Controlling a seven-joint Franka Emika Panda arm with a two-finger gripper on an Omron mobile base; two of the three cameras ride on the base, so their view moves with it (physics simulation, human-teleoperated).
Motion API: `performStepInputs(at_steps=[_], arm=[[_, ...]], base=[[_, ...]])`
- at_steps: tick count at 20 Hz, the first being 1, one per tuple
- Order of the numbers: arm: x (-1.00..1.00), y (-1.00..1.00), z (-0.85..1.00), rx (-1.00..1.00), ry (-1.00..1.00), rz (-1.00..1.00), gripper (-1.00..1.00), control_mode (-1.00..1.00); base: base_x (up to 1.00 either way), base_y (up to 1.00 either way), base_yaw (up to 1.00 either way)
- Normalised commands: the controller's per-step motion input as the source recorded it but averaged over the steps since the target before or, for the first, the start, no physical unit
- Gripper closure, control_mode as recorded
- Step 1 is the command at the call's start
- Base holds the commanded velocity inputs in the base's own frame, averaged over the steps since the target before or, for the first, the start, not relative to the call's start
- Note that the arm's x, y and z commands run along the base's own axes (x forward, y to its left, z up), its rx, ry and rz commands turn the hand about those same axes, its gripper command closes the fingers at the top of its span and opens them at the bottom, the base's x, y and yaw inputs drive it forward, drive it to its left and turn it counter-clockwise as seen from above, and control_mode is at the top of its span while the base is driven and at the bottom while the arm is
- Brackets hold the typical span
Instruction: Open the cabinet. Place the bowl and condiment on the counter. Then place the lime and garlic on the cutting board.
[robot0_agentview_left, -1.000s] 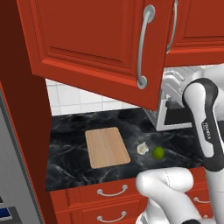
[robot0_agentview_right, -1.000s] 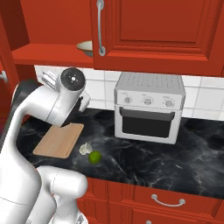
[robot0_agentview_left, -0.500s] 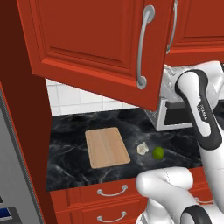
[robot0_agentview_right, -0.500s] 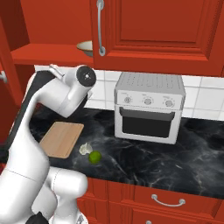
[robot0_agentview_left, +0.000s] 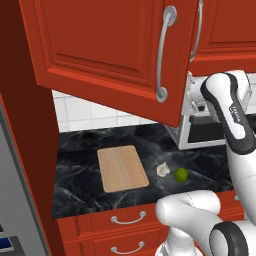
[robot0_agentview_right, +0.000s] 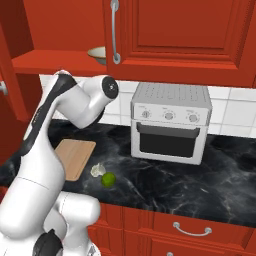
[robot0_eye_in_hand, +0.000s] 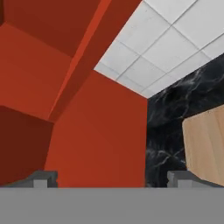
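Open cabinet door (robot0_agentview_left: 110, 55) overhangs the counter (robot0_agentview_right: 200, 175); toaster oven (robot0_agentview_right: 170, 122) right of garlic (robot0_agentview_right: 98, 170) and lime (robot0_agentview_right: 108, 179); jaws released, empty.

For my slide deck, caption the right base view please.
Cabinet open, bowl on its shelf; garlic and lime beside the cutting board.

Base views flank the counter (robot0_agentview_left: 85, 175); hand view close to cabinet (robot0_eye_in_hand: 87, 131).

The black counter (robot0_agentview_left: 85, 150) holds the cutting board (robot0_agentview_left: 122, 168), the garlic (robot0_agentview_left: 163, 170) and lime (robot0_agentview_left: 181, 174) just right of it, and a silver oven (robot0_agentview_right: 171, 122) far right.
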Motion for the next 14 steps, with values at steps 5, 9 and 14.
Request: performStepInputs(at_steps=[5,9,14], arm=[[0.00,0.36,0.06,0.09,0.00,0.14,-1.00,-1.00],[0.00,0.31,0.05,0.10,0.00,0.16,-1.00,-1.00],[0.00,0.29,0.02,0.09,0.01,0.19,-1.00,-1.00]], base=[[0.00,0.00,0.00],[0.00,0.00,0.00],[0.00,0.00,0.00]])
